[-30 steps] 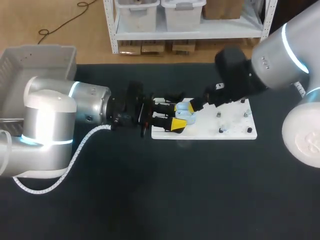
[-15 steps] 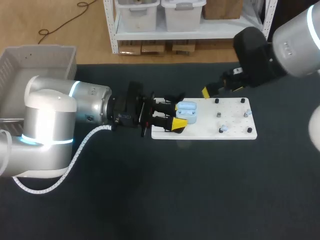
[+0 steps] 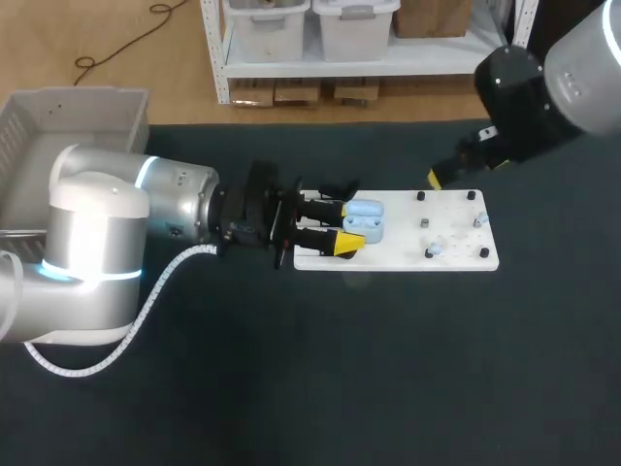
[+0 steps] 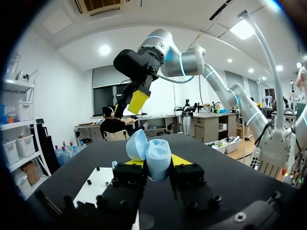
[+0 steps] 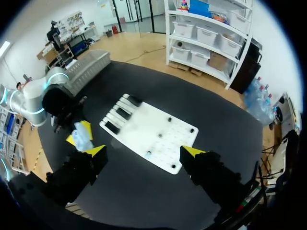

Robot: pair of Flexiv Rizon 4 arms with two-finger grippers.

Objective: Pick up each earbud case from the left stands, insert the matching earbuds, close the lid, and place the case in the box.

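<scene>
My left gripper is shut on a light blue earbud case, held over the left end of the white board. In the left wrist view the case sits between the yellow tips with its lid hinged open. My right gripper hangs above the board's far edge, well apart from the case. Seen from the right wrist, that gripper stands wide open and holds nothing, high over the board. Small earbuds lie on the board's right part.
A grey box stands at the table's far left corner, also seen past the left arm as the box. Dark stands and black pegs sit on the board. Dark tabletop spreads in front.
My right gripper has pulled back from the case, rising toward the far right. The left gripper and the case have stayed where they were.
</scene>
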